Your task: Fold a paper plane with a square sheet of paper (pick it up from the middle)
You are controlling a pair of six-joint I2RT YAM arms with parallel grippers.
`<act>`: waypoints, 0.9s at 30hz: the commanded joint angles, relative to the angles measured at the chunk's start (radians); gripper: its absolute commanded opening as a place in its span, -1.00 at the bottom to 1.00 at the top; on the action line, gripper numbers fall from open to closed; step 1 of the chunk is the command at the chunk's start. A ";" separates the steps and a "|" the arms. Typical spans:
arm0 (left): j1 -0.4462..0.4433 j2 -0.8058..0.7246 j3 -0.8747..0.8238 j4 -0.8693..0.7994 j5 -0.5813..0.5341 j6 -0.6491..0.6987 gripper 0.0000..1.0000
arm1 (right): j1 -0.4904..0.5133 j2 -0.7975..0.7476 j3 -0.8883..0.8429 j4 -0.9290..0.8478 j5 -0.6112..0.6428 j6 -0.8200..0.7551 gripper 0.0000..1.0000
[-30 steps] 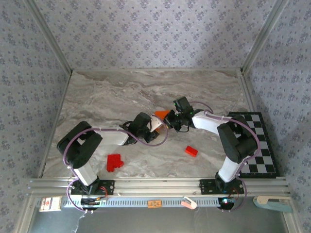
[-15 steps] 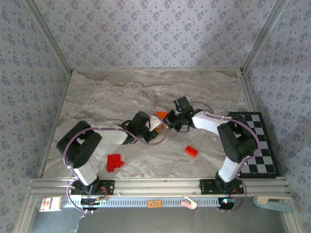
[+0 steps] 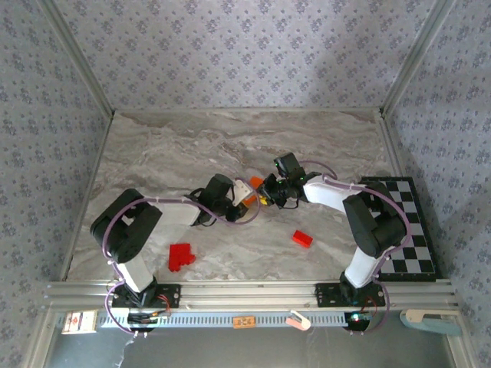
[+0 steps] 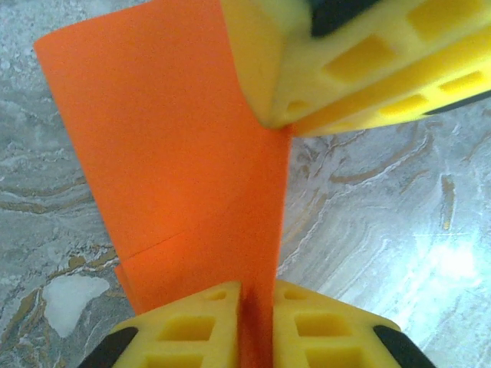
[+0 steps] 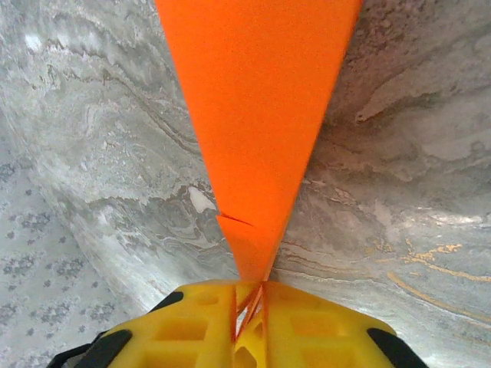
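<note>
I see both hands meet over the middle of the counter (image 3: 169,146), with the paper (image 3: 255,182) between them. The left hand (image 3: 242,193) is still closing on the paper. In its wrist view its two yellow pads (image 4: 192,330) are closing on the bottom edge of the orange sheet, which stands up from them. A thin line runs across the sheet there.

The right hand (image 3: 266,192) comes in from the other side and is opening to let go of the paper. In its own wrist view the sheet gets narrow and runs down into the thin gap between its pads (image 5: 307,322), which are almost together.

One red block (image 3: 180,255) lies near the left arm. Another block (image 3: 301,238) lies near the right arm. A chequered board (image 3: 406,230) sits at the right edge.
</note>
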 commanded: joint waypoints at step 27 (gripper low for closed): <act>0.059 0.038 0.085 -0.074 0.189 -0.239 -1.00 | -0.070 -0.097 0.020 -0.118 0.103 -0.212 0.31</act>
